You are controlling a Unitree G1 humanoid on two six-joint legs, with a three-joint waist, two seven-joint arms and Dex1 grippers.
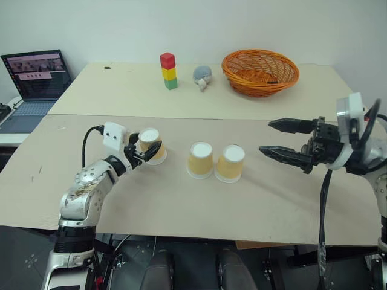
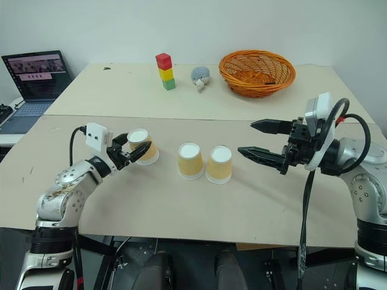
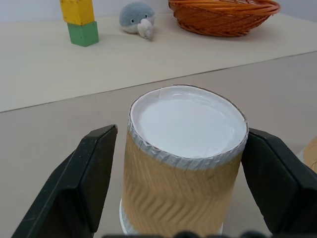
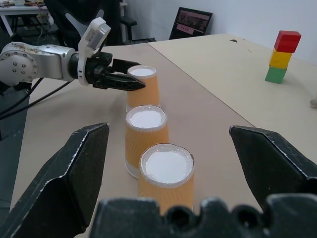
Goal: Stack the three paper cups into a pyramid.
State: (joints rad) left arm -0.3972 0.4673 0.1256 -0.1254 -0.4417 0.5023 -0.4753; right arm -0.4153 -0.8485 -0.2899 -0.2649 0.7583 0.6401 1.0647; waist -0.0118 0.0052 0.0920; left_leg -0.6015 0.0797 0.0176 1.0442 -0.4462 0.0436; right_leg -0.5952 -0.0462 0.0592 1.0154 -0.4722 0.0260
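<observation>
Black fingers (image 3: 91, 186) of the left gripper (image 1: 147, 148) flank one upturned tan-orange paper cup with a white base (image 3: 185, 163), a pad close on each side; whether they press its wall I cannot tell; the left wrist view shows the zigzag ribbing of that cup's sleeve, which the head views do not; the right gripper (image 1: 281, 140) hangs with its fingers spread wide apart and nothing between them, well to the right of the cups; its wrist view lines up all three cups in a row, the nearest (image 4: 166, 178) touching the middle one (image 4: 145, 136), the far one (image 4: 142, 87) between the left fingers; from the head, the two free cups (image 1: 200, 159) (image 1: 230, 163) stand side by side, upside down, just beside the held one; all rest on a beige table (image 1: 181, 205); a second pale table behind carries a red-yellow-green block tower (image 1: 169, 70), a small grey plush toy (image 1: 202, 77) and an orange woven basket (image 1: 260, 72); an open laptop (image 1: 36, 78) sits at the left before a white wall.
</observation>
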